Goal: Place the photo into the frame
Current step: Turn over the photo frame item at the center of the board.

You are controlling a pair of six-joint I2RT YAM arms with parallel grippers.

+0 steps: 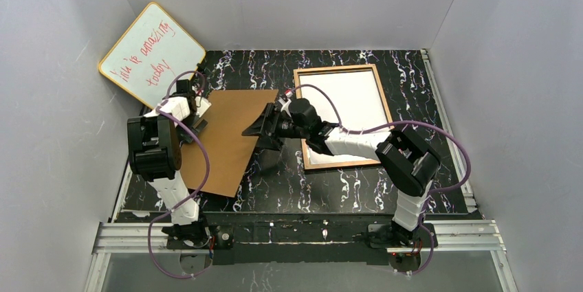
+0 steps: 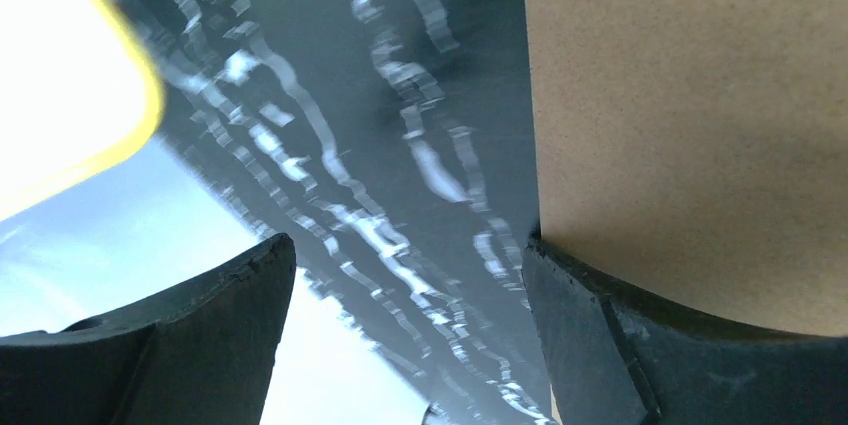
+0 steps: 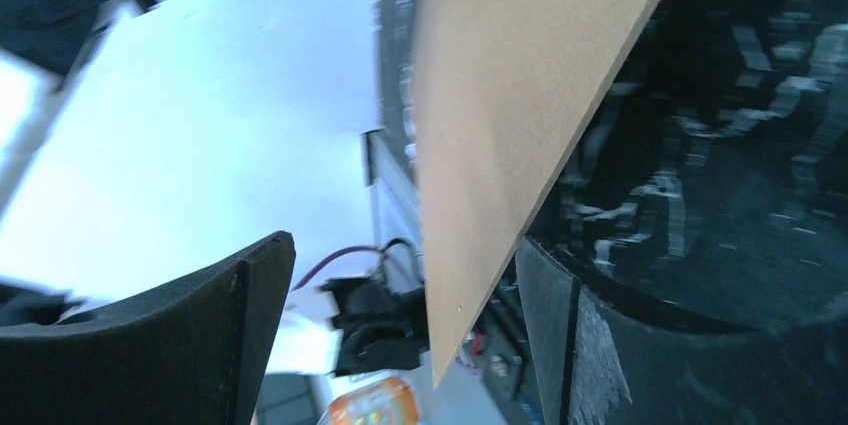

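As elbows bend, L gripper, R gripper flanking panel

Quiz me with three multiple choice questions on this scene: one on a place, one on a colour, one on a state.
1. Where is the yellow-edged whiteboard?
A. leaning in the far left corner
B. lying flat in the middle
C. at the near right
2. What colour is its writing?
A. blue
B. red
C. green
3. How is the right gripper?
A. shut on a pen
B. shut and empty
C. open, fingers either side of the flat brown hardboard panel
Answers: A, it tilts up at far left; B, red strokes on white; C, its wrist view shows the fingers wide apart with the panel's edge between.
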